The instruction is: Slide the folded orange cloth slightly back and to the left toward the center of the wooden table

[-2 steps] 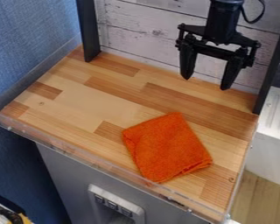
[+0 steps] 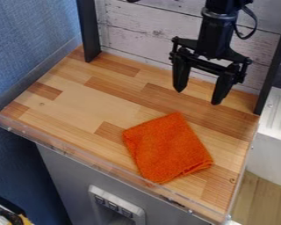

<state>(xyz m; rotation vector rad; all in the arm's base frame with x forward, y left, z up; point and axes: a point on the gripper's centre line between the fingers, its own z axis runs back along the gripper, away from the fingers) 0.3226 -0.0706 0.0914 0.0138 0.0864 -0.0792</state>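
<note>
Orange cloth (image 2: 166,147): lies folded into a rough four-sided patch on the wooden counter (image 2: 78,101), toward the near right part of the board. Shows layered edges at the lower right corner and a soft crease along the left side. Lies flat, turned at a slant to the board's front edge, apart from the gripper (image 2: 197,97).

As for the gripper: hangs above the far right part of the counter, beyond the cloth in the view, with fingers (image 2: 181,77) spread wide, tips pointing down, and nothing between them. Comes down from the top edge with the black arm (image 2: 215,35), beside a looping black cable (image 2: 254,26).

Behind the board, see a whitewashed plank wall (image 2: 145,26) between a dark post (image 2: 89,30) on the view's left and another dark post on its right. Along the front edge, note a clear plastic rim (image 2: 78,152), and below it a gray cabinet (image 2: 66,176) bearing a pale switch panel (image 2: 116,204). Farther left, find a blue wall (image 2: 25,44); on the right, a white unit (image 2: 275,127) above light wood flooring (image 2: 257,197).
</note>
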